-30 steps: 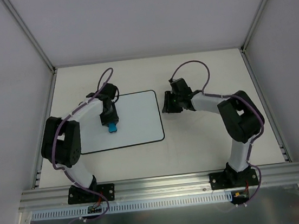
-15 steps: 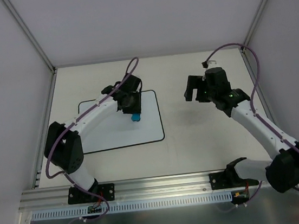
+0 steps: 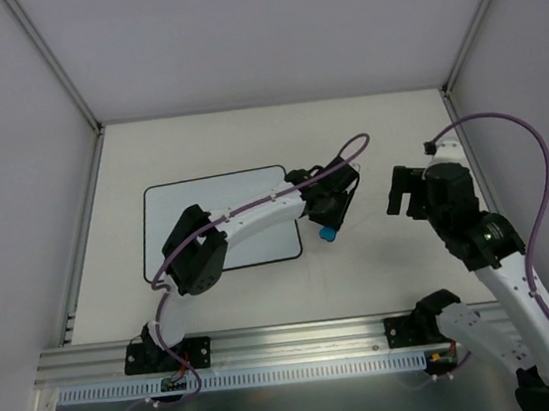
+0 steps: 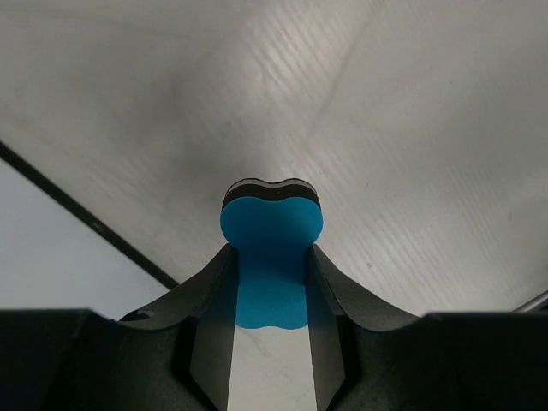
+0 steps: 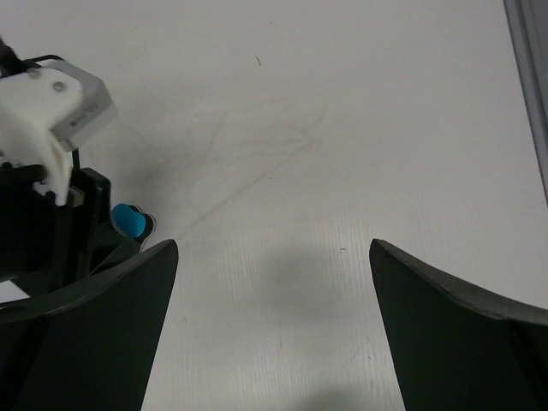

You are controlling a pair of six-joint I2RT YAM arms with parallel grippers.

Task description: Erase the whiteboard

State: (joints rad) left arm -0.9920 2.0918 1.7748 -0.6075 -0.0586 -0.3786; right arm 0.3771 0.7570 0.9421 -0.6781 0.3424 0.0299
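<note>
Squeezing the little blue eraser (image 4: 271, 218) tight, the left claw (image 4: 271, 257) hangs over the cream table (image 3: 384, 282) just past the right edge of the whiteboard (image 3: 220, 207), while the right claw (image 5: 274, 282) is wide apart and holds nothing. The board looks all white, so I think the wiping is about done. Plain white walls (image 3: 254, 38) stand around the table.

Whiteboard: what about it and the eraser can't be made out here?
- Top view: the left arm covers part of the whiteboard, so any marks beneath are hidden.
- Left wrist view: the frame edge cuts off all but a corner of the whiteboard.
- Left wrist view: the jaws hide the gripped end of the eraser; its contact with the table is unclear.
</note>
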